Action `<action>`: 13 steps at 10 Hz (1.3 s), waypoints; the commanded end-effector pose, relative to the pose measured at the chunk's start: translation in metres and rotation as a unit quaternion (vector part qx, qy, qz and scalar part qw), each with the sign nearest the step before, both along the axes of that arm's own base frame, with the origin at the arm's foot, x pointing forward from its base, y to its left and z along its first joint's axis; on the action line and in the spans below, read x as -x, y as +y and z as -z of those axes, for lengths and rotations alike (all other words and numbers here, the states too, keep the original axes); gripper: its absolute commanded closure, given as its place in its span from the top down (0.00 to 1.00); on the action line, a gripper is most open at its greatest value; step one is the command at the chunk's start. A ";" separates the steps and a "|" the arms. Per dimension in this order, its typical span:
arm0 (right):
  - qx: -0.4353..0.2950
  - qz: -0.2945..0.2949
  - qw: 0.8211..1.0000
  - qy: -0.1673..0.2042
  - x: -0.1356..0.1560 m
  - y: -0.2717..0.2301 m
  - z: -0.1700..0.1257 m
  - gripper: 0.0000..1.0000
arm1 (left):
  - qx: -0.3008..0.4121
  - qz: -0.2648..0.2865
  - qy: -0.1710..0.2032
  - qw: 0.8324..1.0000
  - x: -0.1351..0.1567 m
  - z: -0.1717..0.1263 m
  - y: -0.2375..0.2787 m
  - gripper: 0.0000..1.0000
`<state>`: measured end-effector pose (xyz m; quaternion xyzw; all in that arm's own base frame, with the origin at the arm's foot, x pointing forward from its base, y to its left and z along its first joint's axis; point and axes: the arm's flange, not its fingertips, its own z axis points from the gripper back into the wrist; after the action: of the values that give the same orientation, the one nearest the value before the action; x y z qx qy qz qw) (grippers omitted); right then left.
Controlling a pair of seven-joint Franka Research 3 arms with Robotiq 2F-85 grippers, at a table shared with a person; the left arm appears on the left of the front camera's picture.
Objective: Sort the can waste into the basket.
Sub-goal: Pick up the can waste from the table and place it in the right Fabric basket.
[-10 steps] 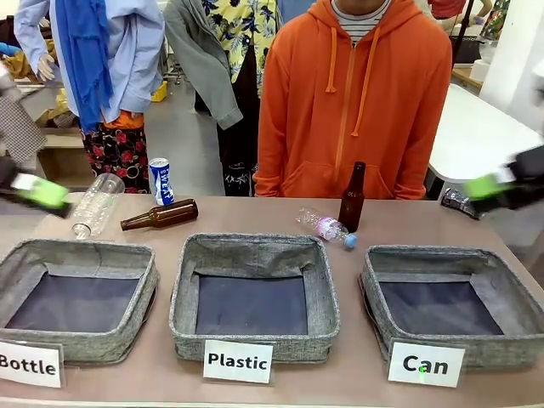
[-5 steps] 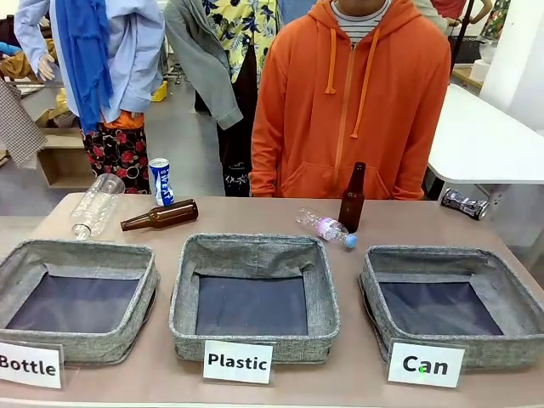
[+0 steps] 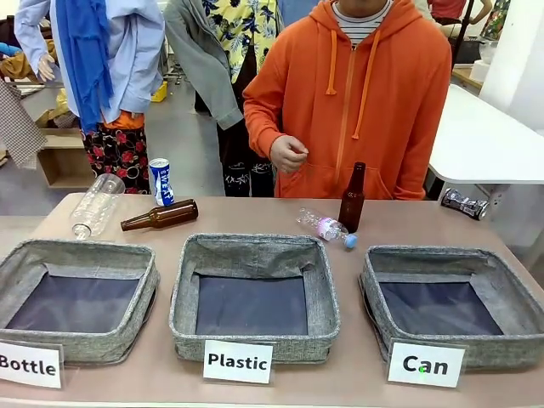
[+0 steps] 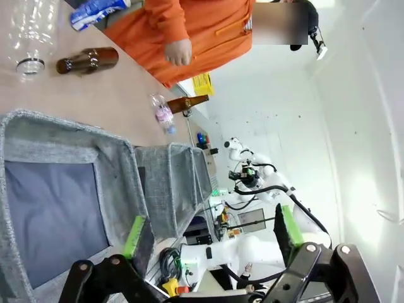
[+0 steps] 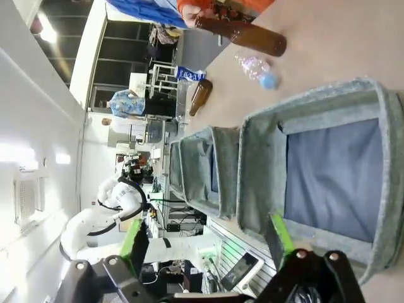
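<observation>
- Left tool (image 4: 211, 235) hung released; the dented blue-and-white metal can (image 4: 98, 7) stood far off, at its 11 o'clock.
- Right tool (image 5: 208, 241) hung released; the square grey fabric "Can" basket (image 5: 259, 177) sat near, at 1 o'clock.
- The dark metal can (image 3: 465, 204) lay at the bench's (image 3: 255, 219) 2 o'clock corner.

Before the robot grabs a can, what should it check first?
1. Can basket empty: ok, bottom bare.
2. Blue can free: ok, upright at the far left edge.
3. Dark can free: ok, lying at the far right corner.
4. Left gripper open and empty: ok.
5. Right gripper open and empty: ok.
6. Person's hand away from the cans: ok, held at the belly.
</observation>
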<state>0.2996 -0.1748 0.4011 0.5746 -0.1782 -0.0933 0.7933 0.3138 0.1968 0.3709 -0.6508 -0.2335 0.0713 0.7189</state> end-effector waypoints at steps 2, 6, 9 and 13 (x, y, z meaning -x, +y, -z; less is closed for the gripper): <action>-0.001 -0.007 1.000 -0.018 0.003 -0.002 -0.003 1.00 | 0.011 0.019 -0.007 1.000 0.003 0.002 0.003 1.00; -0.001 -0.007 1.000 -0.018 0.003 -0.002 -0.003 1.00 | -0.113 0.045 -0.077 0.990 -0.025 -0.038 -0.016 1.00; -0.001 -0.007 1.000 -0.018 0.003 -0.002 -0.003 1.00 | -0.248 0.144 -0.175 0.942 -0.087 -0.097 -0.080 1.00; -0.001 -0.007 1.000 -0.018 0.003 -0.002 -0.003 1.00 | -0.366 0.157 -0.333 0.855 -0.196 -0.110 -0.133 1.00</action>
<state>0.2937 -0.1747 0.4037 0.5728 -0.1748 -0.0873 0.7960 0.4903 0.0474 0.4986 -0.3765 -0.3052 -0.3415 0.8053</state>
